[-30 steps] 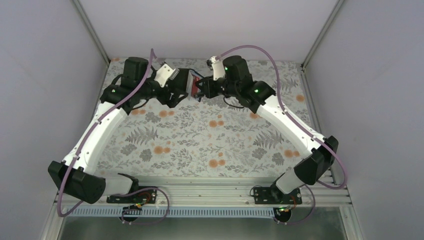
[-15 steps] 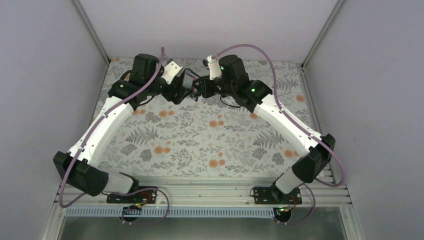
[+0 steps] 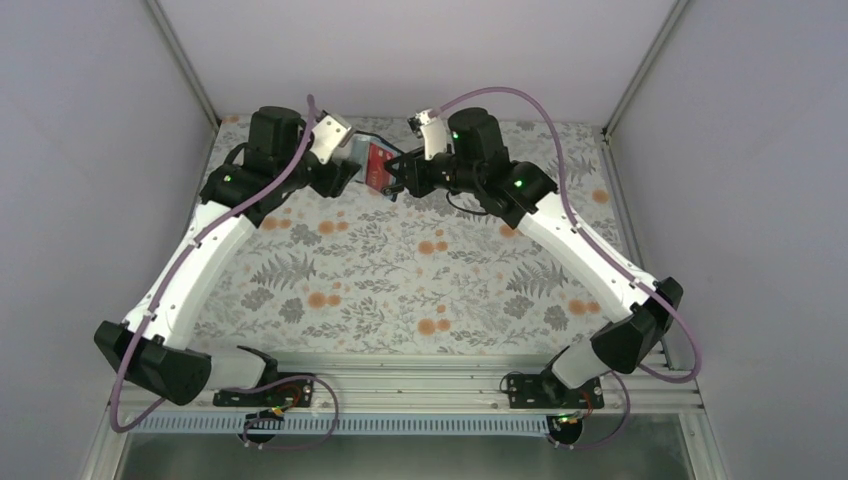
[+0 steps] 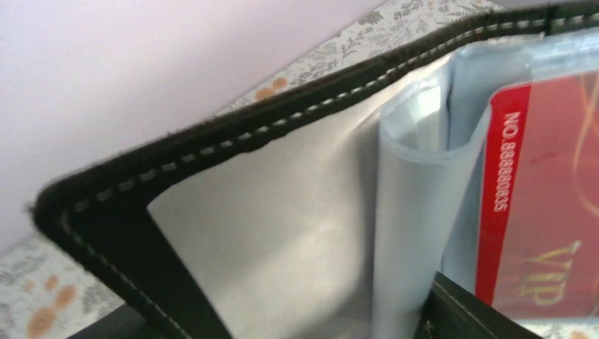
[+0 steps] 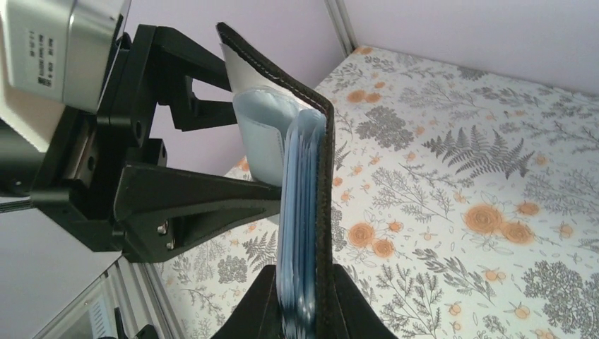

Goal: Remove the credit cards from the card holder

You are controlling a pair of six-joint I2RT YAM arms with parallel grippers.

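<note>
The holder [image 5: 323,212] is held open in the air above the far middle of the table [image 3: 400,290], its lower part gripped upright by the clenched right claw [image 5: 307,309]. Only the tips of that claw are shown, cut off by the lower frame edge. One red card [image 4: 544,205] is seen behind a clear sleeve [image 4: 410,212] and is cut off at the right; how many more are tucked among the blue sleeves cannot be told. The left claw [image 5: 253,157] is seen with its jaws apart, set astride the raised flap [image 5: 268,67] and a pale sleeve. No pinch is made out, and the upper finger's tip is hidden behind the flap. From above, both claws are merged into dark shapes. The back wall [image 3: 400,60] is close behind the holder; open table is found toward the bases.
</note>
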